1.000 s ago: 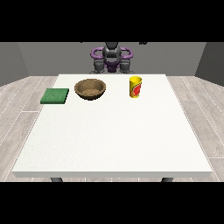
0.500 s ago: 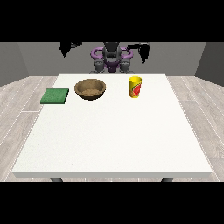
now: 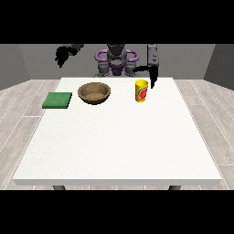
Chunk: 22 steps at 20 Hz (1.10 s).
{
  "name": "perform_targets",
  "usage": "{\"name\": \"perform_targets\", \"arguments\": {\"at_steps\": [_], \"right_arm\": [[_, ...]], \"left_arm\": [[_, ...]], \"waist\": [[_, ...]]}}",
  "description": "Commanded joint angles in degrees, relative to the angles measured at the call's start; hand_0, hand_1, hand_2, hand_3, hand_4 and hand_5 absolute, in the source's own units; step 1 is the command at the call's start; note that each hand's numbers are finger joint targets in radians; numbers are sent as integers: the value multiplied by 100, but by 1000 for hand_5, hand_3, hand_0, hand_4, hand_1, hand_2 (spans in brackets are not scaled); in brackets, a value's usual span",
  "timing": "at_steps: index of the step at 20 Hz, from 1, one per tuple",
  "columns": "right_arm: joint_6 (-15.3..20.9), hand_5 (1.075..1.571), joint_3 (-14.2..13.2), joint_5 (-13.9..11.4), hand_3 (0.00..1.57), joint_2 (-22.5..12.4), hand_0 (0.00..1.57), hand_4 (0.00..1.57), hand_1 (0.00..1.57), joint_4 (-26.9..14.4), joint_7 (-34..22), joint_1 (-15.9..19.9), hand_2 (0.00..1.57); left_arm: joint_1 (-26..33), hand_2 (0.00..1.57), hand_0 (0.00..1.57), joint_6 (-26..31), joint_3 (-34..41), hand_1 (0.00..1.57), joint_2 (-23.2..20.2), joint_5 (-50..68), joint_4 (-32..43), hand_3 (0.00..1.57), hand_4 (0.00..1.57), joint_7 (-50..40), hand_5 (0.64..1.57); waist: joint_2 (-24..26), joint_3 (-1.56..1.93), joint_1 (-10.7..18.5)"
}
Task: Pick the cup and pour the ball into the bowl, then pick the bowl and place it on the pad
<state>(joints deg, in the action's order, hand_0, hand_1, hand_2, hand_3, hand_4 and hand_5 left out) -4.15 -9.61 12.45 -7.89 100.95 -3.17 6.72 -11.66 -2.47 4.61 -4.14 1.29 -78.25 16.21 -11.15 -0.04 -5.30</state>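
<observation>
Ball is hiding unseen inside the yellow cup (image 3: 142,91), whose red label is reading illegibly, while beside it the hand at the view's right (image 3: 152,78) is hanging with straight fingers.

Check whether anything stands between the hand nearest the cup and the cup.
Nothing visible does. The hand at the view's right hangs just beside the yellow cup, at its right and slightly behind. The wooden bowl stands on the cup's other side.

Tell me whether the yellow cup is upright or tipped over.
Upright. The yellow cup with the red label stands on its base on the white table, its open rim at the top. Whether a ball is inside cannot be told.
</observation>
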Motion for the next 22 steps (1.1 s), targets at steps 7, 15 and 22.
{"name": "perform_targets", "arguments": {"at_steps": [7, 15, 22], "right_arm": [[-598, 1562, -453, 232, 0, -323, 0, 667, 0, -878, 663, -169, 0], [-602, 1566, -619, 347, 0, -524, 0, 681, 0, -1237, 438, 239, 0], [-1056, 1568, -891, 1011, 74, -982, 0, 642, 0, -649, 90, 491, 0]], "left_arm": [[-452, 0, 0, 96, 241, 0, 13, -92, 2023, 0, 169, 1178, 1422], [-1127, 0, 0, -60, 471, 0, 9, -96, 3398, 0, 645, 1774, 1535], [-1434, 1571, 1265, -1131, 783, 1265, -218, -496, 4111, 1571, 1335, 2679, 1483]], "waist": [[189, 2, -103], [207, 2, -66], [-494, -2, -785]]}}
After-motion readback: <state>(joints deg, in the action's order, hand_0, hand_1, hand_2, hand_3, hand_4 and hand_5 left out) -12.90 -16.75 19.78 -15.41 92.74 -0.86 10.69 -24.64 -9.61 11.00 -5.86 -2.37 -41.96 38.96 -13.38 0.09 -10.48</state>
